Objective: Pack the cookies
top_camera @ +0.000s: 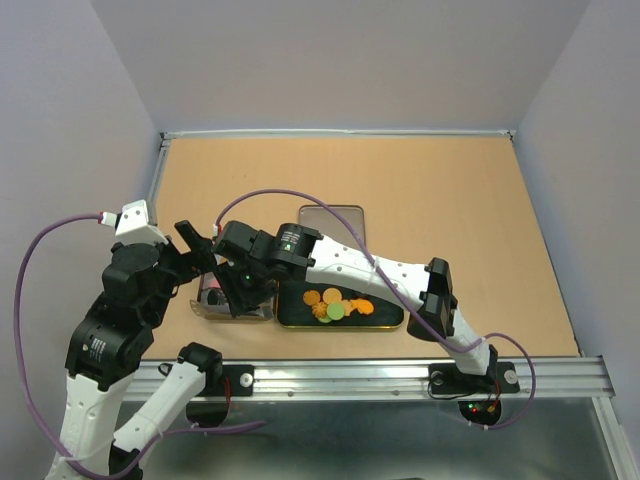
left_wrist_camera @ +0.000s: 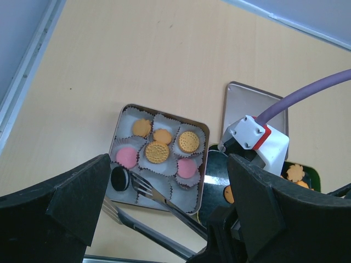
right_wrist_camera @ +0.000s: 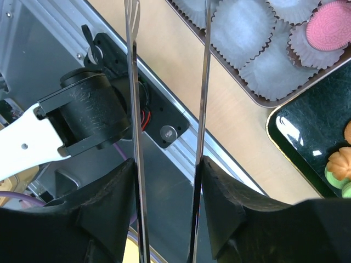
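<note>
A square tin (left_wrist_camera: 204,131) lined with white paper cups holds orange, tan and pink cookies (left_wrist_camera: 157,152) and one black cookie (left_wrist_camera: 120,178). More loose cookies (top_camera: 335,303) lie in a black tray (top_camera: 385,318) to the tin's right. My right gripper (right_wrist_camera: 167,213) is half open around metal tongs (right_wrist_camera: 203,82), whose two arms stand apart. One forked tip of the tongs (left_wrist_camera: 140,183) is over the tin beside the black cookie, and the other lies outside the tin's near edge. My left gripper (left_wrist_camera: 170,219) is open and empty above the tin's near side.
The tin's lid (top_camera: 332,222) lies flat behind the tray. The right arm reaches across the tray toward the tin (top_camera: 215,300). The metal rail (top_camera: 380,375) and the arm bases run along the table's near edge. Pale walls close off the back and sides.
</note>
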